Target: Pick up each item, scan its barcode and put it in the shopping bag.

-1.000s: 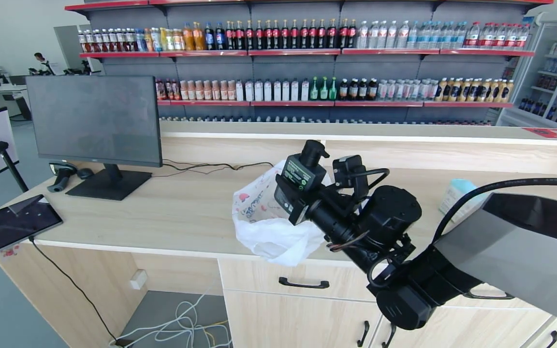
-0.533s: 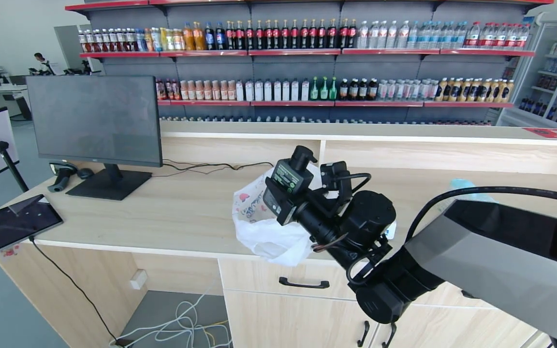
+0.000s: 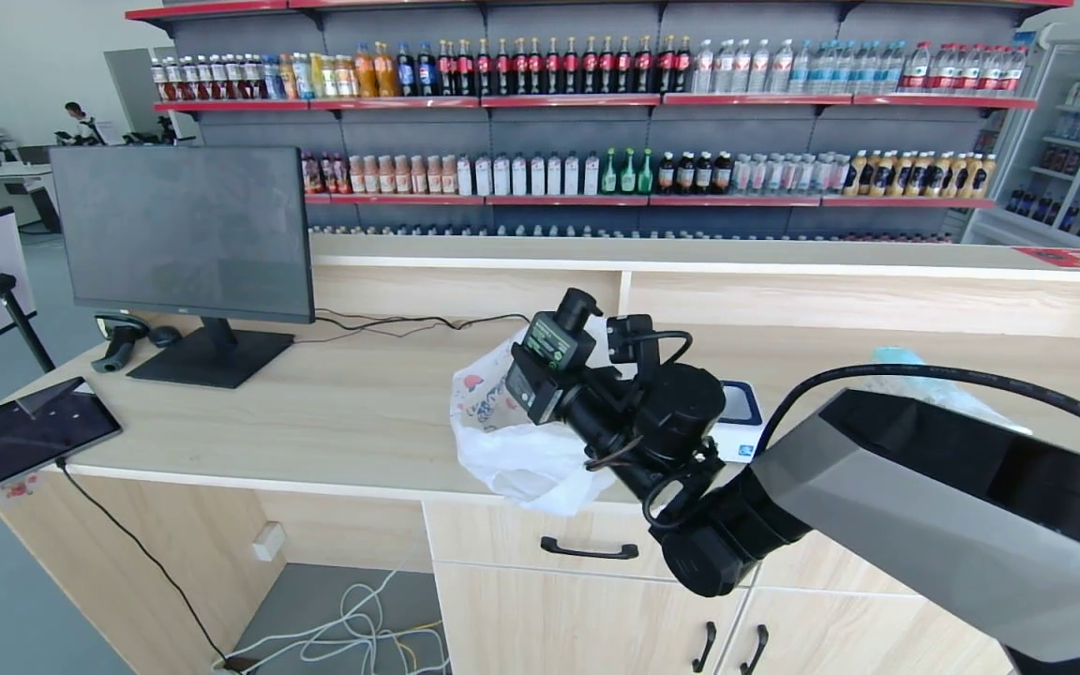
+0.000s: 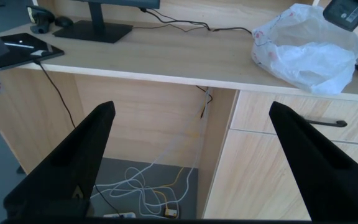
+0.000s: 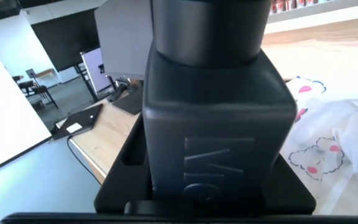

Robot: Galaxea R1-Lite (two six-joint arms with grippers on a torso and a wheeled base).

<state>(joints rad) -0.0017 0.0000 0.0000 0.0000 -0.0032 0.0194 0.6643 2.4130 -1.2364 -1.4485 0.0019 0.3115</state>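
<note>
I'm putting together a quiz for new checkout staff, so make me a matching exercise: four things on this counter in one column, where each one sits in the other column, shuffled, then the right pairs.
1 shopping bag
2 monitor
3 tablet
4 handheld scanner

A left front corner of the counter, cable hanging from it
B beside the monitor's foot, on its left
C front edge, above a drawer handle
D standing on the left part, screen dark

Pairs: 1-C, 2-D, 3-A, 4-B.
</note>
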